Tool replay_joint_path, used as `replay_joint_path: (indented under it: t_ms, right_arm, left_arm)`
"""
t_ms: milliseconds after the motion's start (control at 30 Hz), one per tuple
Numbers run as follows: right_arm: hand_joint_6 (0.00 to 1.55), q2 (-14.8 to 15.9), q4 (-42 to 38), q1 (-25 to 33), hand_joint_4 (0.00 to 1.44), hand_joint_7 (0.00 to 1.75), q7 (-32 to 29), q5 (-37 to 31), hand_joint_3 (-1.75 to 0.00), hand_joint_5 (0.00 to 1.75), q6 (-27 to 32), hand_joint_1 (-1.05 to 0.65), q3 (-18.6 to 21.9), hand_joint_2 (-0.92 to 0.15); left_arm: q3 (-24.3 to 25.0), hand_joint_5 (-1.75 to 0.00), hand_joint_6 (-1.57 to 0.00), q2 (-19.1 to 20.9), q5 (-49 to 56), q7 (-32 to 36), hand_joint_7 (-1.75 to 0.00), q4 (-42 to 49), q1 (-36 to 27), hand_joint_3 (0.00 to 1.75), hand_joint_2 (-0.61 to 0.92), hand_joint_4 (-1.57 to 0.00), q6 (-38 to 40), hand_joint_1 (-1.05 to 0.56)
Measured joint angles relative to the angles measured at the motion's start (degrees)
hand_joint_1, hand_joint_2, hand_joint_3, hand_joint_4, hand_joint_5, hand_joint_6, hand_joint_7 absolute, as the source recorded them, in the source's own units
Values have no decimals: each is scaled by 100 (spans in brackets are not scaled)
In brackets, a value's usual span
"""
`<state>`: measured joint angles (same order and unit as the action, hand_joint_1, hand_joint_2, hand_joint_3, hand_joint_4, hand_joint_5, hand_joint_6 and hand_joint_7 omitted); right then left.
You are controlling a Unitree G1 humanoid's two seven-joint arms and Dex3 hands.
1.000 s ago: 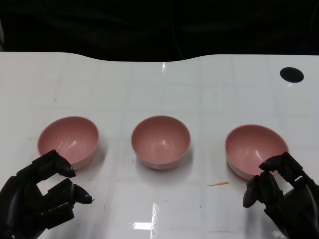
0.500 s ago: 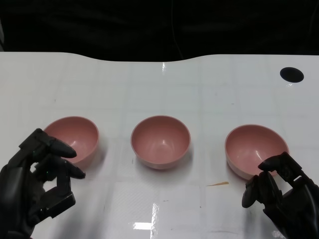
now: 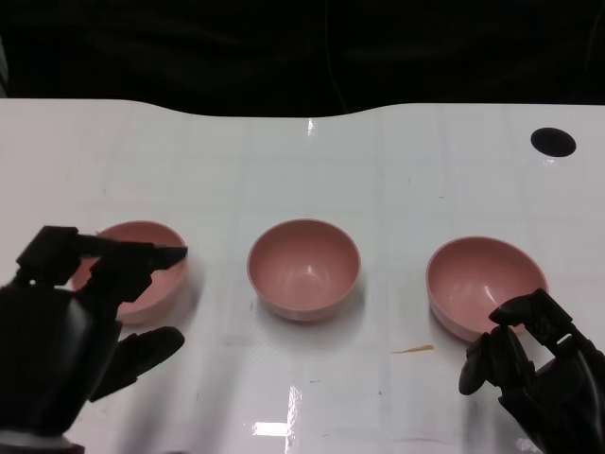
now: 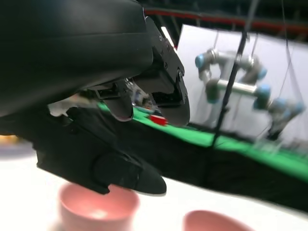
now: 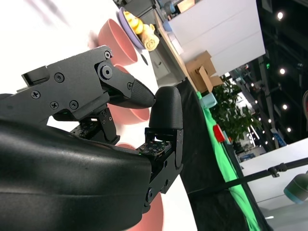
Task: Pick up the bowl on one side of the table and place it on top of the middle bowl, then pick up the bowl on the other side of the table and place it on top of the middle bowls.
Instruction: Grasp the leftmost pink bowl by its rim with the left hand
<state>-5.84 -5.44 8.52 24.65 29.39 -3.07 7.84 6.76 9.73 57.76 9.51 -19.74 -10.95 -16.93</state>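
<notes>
the left hand (image 3: 57, 340) sits at the lower left of the head view, raised, with its broad black back toward the camera. its upper fingers (image 3: 142, 255) reach out straight and level to the right, while the thumb points out lower down, well apart from them, so the hand is spread with nothing in it. in the left wrist view the same hand (image 4: 96, 106) shows its rounded shell, with fingers above and the thumb below and a clear gap between.

the right hand (image 3: 534, 364) lies low at the lower right of the head view, its fingers (image 3: 525, 310) curled inward with the tips close together and nothing between them. the right wrist view shows this hand (image 5: 96, 139) with a pointed fingertip nearly meeting a blunt one.
</notes>
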Motion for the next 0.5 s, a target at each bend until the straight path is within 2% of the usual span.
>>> replay_joint_path:
  t_ms: [67,167,300,500]
  right_arm:
    - [55,-2,3,-1,76,168,0,-18,-91,175,5,-3,-23,-74]
    - [55,-25,2,0,76,168,1,-38,-92,175,-2,-4,-54,-72]
    - [55,-77,3,2,76,167,-12,-49,-94,175,-4,-3,-75,-72]
    - [55,-103,4,4,76,168,-27,-97,-93,175,-58,-4,-81,-72]
  left_arm:
    - [-112,-19,-64,197,287,-563,-1,-148,152,0,83,-46,431,-99]
    - [-299,-11,-65,470,511,-1138,0,-128,409,1,81,-52,875,-99]
    - [-517,-7,-64,715,547,-1223,0,63,678,1,83,-53,1135,-100]
    - [-889,-3,-62,1051,515,-1214,0,934,1083,1,85,-53,1362,-96]
